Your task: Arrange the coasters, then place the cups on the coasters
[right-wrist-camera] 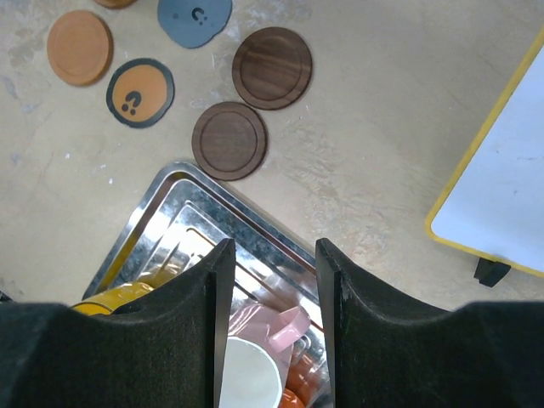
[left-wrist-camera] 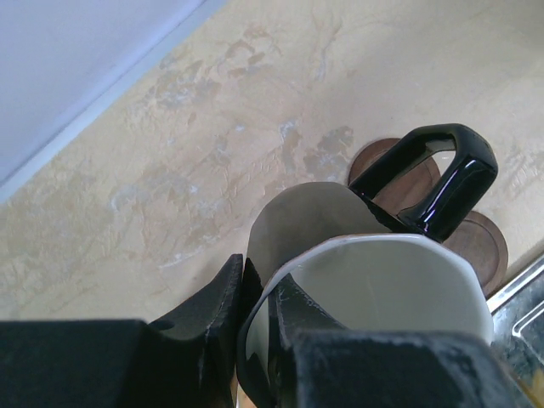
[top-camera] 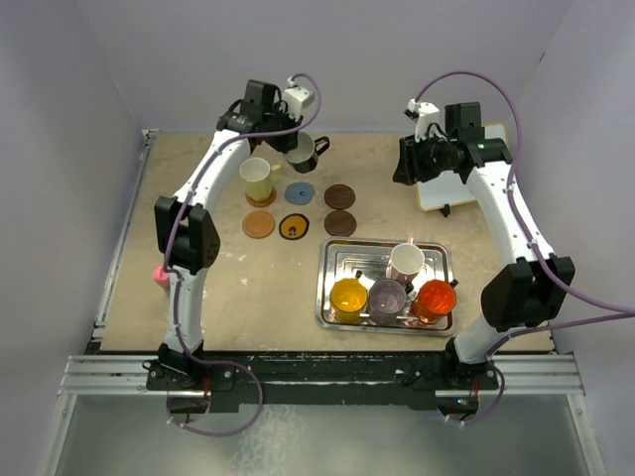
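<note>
My left gripper (top-camera: 298,151) (left-wrist-camera: 255,285) is shut on the rim of the black cup with a white inside (top-camera: 310,155) (left-wrist-camera: 382,280), held above the table's far side near the blue coaster (top-camera: 300,192). A pale yellow cup (top-camera: 258,178) stands on an orange-brown coaster (top-camera: 260,197). Free coasters are the blue one, an orange-brown one (top-camera: 259,224) (right-wrist-camera: 79,47), a black one with an orange middle (top-camera: 294,226) (right-wrist-camera: 140,92) and two dark brown ones (top-camera: 339,195) (top-camera: 339,222). My right gripper (top-camera: 404,164) (right-wrist-camera: 272,255) hangs open and holds nothing, high over the bare table behind the pinkish-white cup (top-camera: 406,262) (right-wrist-camera: 255,365).
The steel tray (top-camera: 332,283) (right-wrist-camera: 170,212) also holds a yellow-orange cup (top-camera: 349,297), a greyish-purple cup (top-camera: 387,296) and an orange-red cup (top-camera: 435,296). A white board with a yellow edge (top-camera: 461,183) (right-wrist-camera: 501,187) lies at the back right. A small pink bottle (top-camera: 159,275) sits by the left arm.
</note>
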Tool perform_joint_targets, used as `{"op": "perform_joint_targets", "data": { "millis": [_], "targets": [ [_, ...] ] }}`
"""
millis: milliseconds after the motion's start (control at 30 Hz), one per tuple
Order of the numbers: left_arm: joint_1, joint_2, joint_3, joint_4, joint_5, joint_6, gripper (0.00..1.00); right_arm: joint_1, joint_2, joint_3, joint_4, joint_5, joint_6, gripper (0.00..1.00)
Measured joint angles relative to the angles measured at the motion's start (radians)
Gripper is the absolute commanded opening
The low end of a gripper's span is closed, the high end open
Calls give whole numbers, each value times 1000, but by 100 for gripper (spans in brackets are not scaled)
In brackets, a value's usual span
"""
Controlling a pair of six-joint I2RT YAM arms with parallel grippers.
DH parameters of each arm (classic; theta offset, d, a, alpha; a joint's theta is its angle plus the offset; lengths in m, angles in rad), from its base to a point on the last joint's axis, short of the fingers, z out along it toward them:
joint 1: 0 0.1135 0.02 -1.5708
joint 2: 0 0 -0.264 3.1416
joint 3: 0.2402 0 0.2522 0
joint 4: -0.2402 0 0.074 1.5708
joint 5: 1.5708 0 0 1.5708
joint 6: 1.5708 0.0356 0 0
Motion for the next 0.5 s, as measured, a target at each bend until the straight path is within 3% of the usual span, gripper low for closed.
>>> {"op": "perform_joint_targets", "data": {
  "millis": [133, 300, 500],
  "targets": [
    [27, 44, 121, -64, 116, 99, 3, 1, 0, -14, -9, 0, -28, 46],
    [33, 73, 161, -107, 159, 165, 3, 1, -10, -49, -19, 1, -54, 45],
    [29, 110, 163, -125, 142, 134, 3, 1, -26, -68, -27, 5, -72, 45]
  ]
}}
